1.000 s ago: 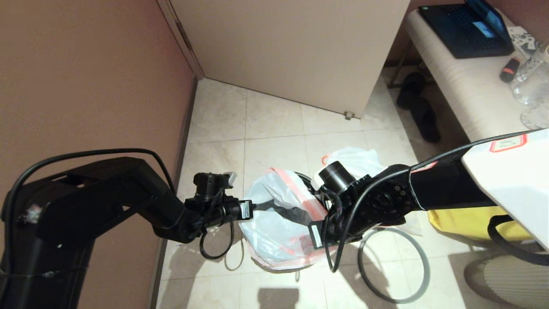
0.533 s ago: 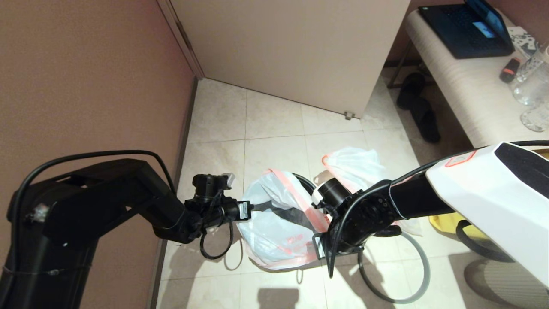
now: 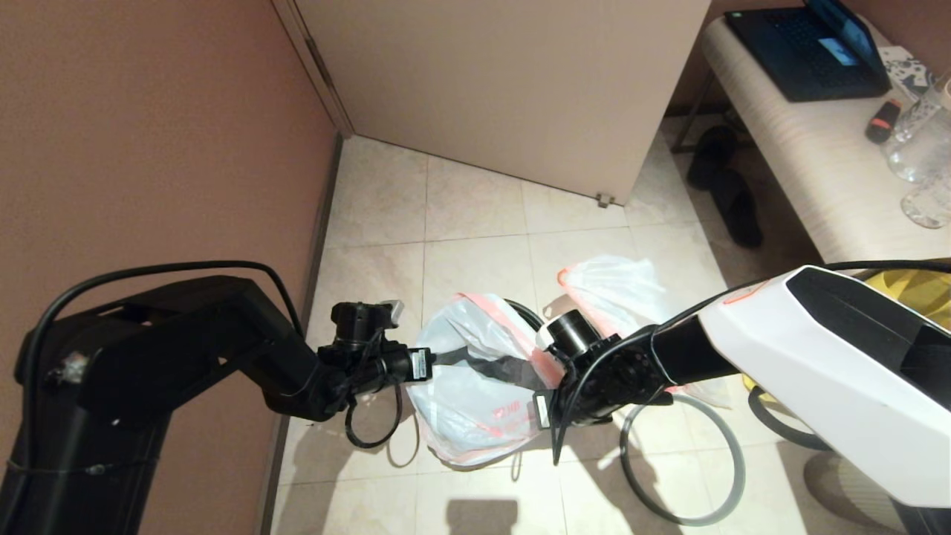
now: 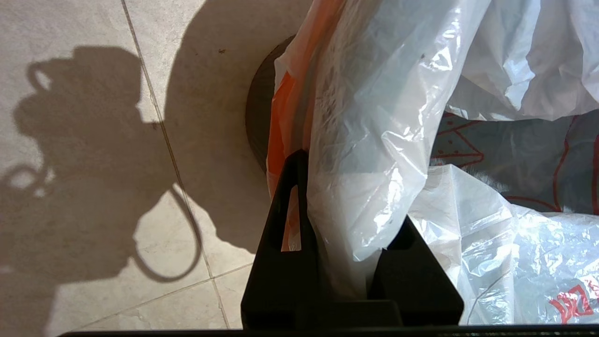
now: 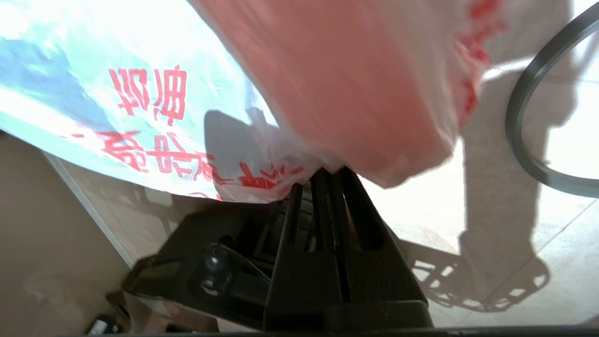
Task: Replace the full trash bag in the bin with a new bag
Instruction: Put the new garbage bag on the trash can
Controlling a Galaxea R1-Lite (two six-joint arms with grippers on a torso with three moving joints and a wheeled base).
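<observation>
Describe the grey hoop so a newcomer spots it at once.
Start at the bin on the tiled floor, draped with the new bag that both grippers hold. Just to its right, under the right arm, the grey hoop lies flat on the tiles. It is a thin bare ring with floor showing through, unlike the knotted full bag behind it.

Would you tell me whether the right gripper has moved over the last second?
Yes. The right gripper, shut on the new bag, has moved down, toward the floor.

The new bag (image 5: 154, 107) bears red Chinese characters, seen mirrored through the plastic and too unclear to read.
</observation>
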